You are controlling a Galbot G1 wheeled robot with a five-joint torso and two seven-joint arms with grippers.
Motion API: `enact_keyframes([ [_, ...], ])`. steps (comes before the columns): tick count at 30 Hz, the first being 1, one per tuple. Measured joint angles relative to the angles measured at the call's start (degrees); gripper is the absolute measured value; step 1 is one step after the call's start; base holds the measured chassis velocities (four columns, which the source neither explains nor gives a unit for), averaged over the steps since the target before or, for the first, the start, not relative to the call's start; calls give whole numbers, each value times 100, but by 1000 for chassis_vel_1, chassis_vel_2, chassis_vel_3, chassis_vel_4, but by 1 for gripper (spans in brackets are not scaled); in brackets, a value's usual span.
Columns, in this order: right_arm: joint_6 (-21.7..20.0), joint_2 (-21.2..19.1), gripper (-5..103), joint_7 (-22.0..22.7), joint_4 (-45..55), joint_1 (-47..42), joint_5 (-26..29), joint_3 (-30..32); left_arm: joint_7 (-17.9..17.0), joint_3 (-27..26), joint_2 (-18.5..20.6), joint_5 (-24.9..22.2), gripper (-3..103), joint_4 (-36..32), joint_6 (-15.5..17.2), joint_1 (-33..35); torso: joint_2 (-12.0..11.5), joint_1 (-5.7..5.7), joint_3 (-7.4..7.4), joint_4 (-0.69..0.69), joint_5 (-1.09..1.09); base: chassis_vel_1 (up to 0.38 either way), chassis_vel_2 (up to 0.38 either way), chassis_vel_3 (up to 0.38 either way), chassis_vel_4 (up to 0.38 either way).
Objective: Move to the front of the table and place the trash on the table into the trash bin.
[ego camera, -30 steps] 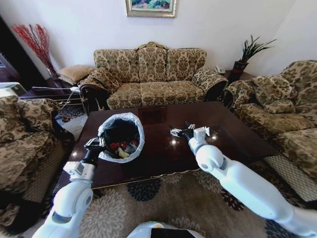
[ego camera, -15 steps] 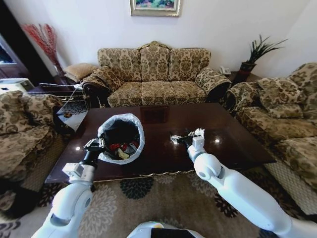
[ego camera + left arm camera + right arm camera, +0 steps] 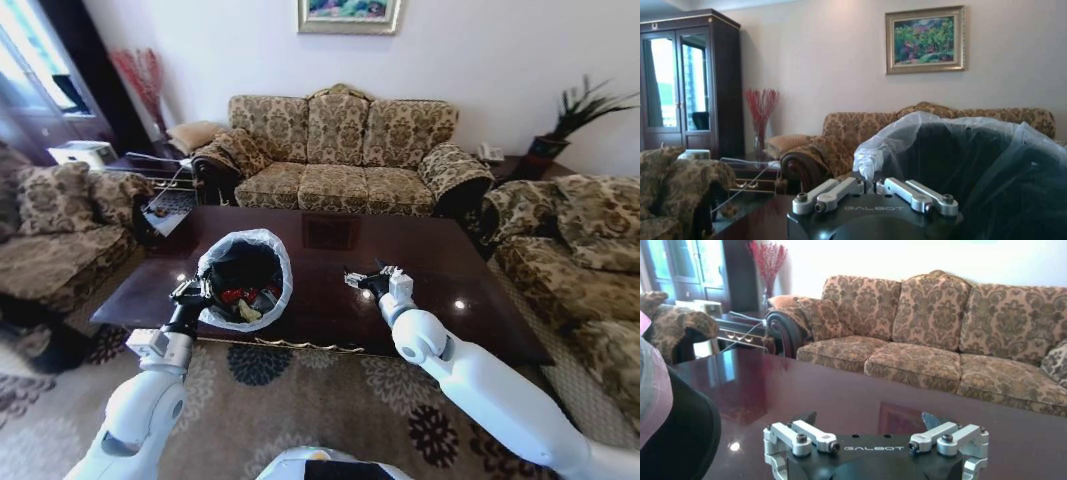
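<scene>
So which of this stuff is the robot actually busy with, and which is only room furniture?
Job:
trash bin, held by the left gripper
trash inside it
table
right gripper, open above the table

Just there:
sofa
painting
rug
</scene>
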Motion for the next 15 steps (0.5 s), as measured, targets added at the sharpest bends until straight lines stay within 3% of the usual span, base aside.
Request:
enact_keyframes([
  [4,0,-1,100,0,1,4,2,-2,2,2,0,0,4,0,0,-1,0,0,0,-6,2,-130,-152,242,141],
  [7,0,-1,100,0,1,5,2,-3,7,3,0,-1,4,-1,0,-3,0,1,0,-10,4,-42,-58,23,17],
  [10,0,2,100,-1,4,9,5,-7,4,1,2,-1,4,0,0,-3,0,1,0,0,-9,19,38,-5,-49],
  [15,0,3,100,-3,4,12,7,-9,-5,-4,2,1,4,0,1,-2,0,1,0,3,-5,58,56,0,-12],
])
